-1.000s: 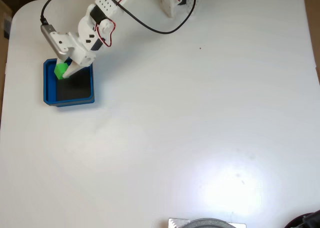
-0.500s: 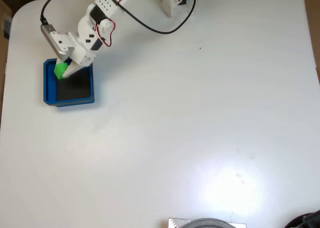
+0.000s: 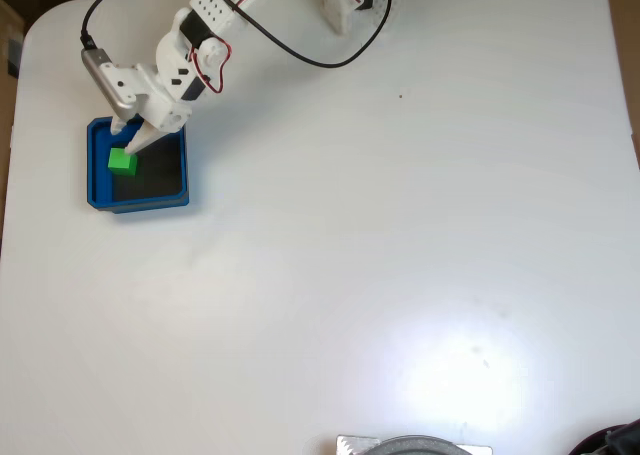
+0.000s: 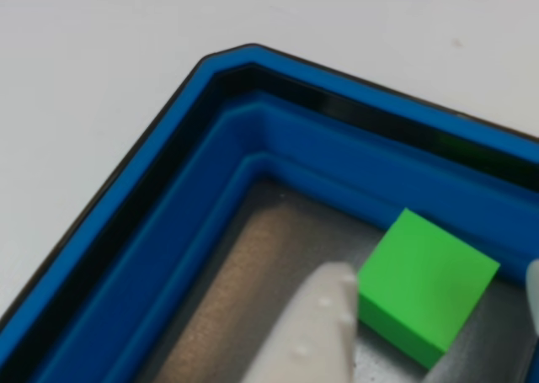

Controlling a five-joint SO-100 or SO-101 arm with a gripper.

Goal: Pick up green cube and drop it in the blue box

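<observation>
On my fixed view, far left, I see one blue box (image 3: 137,200): a square, shallow tray of smooth, matte plastic with thick stepped walls and clipped corners. Its inner floor looks black from above; in the other view the same blue box (image 4: 181,177) shows a duller, grey-brown floor with a faint grain. One green cube (image 3: 122,161) lies inside it, toward the left wall in the fixed view, a plain bright block with crisp edges and flat, even faces. In the other view the green cube (image 4: 425,286) rests on the floor just beside a stepped inner wall.

Above the tray's upper edge I have the gripper (image 3: 133,140), white plastic with a grey-silver part on its left. Its fingers are spread and hold nothing. In the other view one white fingertip (image 4: 316,324), rounded and slightly pebbled, reaches in from below, just left of the cube; whether it touches the cube I can't quite say from this angle. A second pale sliver shows at the right edge.

To the right stretches the white table (image 3: 400,275), smooth and glossy.
</observation>
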